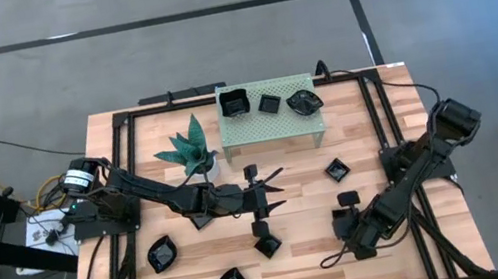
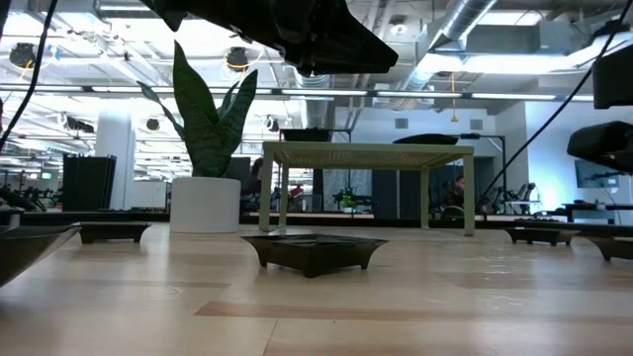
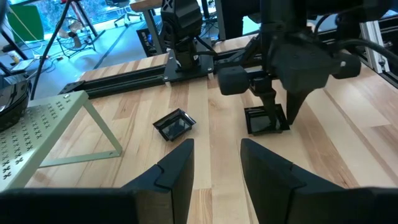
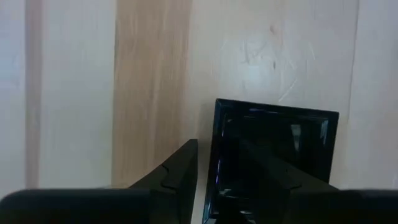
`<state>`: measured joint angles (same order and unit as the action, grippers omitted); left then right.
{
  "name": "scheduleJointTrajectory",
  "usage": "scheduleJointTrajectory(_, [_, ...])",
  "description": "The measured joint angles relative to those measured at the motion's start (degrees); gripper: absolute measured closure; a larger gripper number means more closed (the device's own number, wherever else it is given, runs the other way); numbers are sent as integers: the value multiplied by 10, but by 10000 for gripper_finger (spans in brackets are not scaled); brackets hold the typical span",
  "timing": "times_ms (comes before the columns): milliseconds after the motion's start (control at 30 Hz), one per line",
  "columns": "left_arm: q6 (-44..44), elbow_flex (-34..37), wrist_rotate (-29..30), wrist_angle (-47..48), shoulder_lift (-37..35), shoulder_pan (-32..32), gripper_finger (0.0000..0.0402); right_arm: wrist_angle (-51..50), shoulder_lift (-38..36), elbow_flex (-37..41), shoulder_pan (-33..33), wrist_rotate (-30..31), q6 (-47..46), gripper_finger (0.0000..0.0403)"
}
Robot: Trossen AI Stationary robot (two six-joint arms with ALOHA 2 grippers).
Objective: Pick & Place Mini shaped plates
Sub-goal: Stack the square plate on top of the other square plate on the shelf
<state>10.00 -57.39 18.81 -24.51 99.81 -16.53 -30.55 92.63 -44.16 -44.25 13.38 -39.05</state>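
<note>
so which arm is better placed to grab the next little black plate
Right. The right claw is down at the square plate, one finger over its rim. The left claw hangs open mid-table with nothing between its fingers.

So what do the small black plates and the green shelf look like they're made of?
The small black plates, like the square one under the right gripper, look like glazed ceramic or hard plastic: glossy black, with sharp reflections on the rim. I can't tell which. The green shelf looks like painted sheet metal: thin, flat, pale matte green, punched with rows of small holes, on thin bent legs.
</note>
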Motion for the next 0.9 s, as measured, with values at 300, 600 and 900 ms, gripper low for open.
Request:
scheduleJointTrajectory(300, [0,0,0,0,0,0,268,-24,6,-19,1,3,0,292])
scheduleJointTrajectory(600, [0,0,0,0,0,0,268,-26,-23,-16,1,-7,3,357])
scheduleJointTrajectory(900, [0,0,0,0,0,-2,268,-70,-63,-51,17,27,43,394])
